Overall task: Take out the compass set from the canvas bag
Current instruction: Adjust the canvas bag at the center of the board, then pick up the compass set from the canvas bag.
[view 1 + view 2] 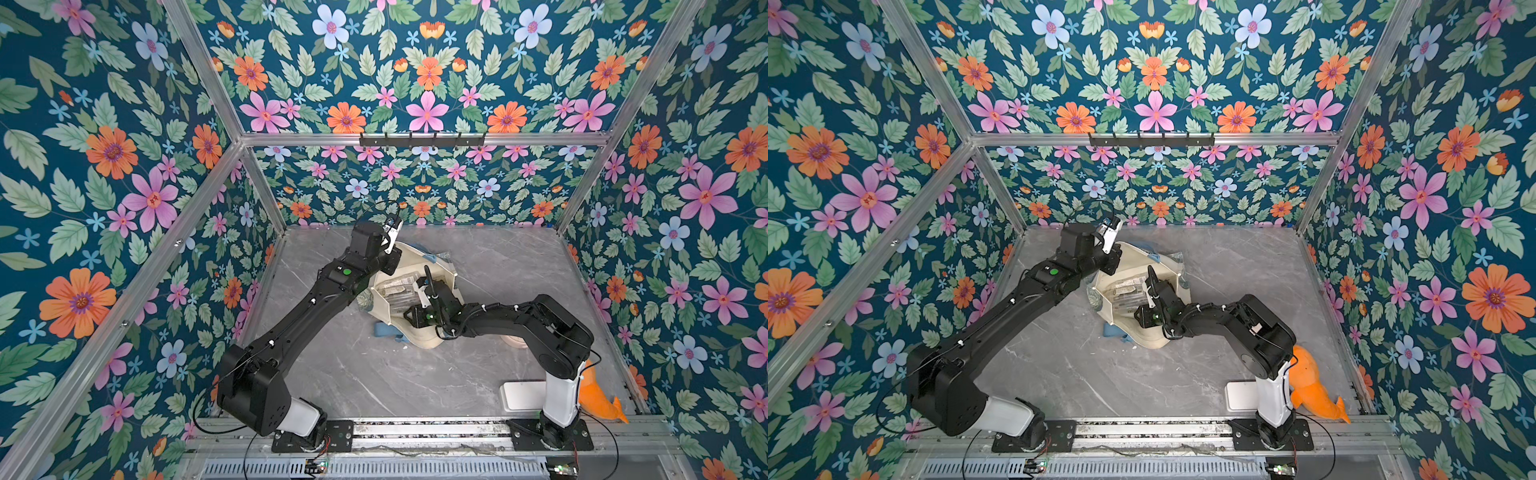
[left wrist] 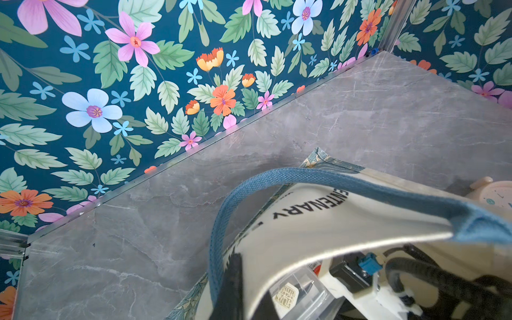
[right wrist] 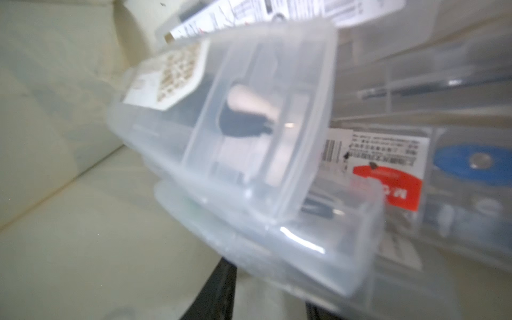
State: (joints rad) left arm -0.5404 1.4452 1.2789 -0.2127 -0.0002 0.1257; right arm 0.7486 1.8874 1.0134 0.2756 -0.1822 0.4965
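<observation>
Room: floral walls around a grey marble surface (image 1: pixel 498 374); the canvas bag (image 1: pixel 419 336) lies mid-surface.
Left claw (image 1: pixel 392 264): clamped on the bag's rim by the blue strap (image 2: pixel 332 177), I judge to prop the mouth open.
Right claw (image 3: pixel 266 304): deep inside the bag, fingers flanking the compass set (image 3: pixel 249 144); I cannot tell if I grip it.
Compass set: inside the bag, tilted atop other clear cases (image 3: pixel 443 194).

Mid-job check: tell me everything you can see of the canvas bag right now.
The canvas bag is cream cloth with dusty-blue strap handles, a green paisley base panel and black lettering on its side. It lies slumped on the grey table with its mouth open. The left gripper pinches the rim and lifts that side. The right gripper reaches inside, among clear plastic cases.
</observation>
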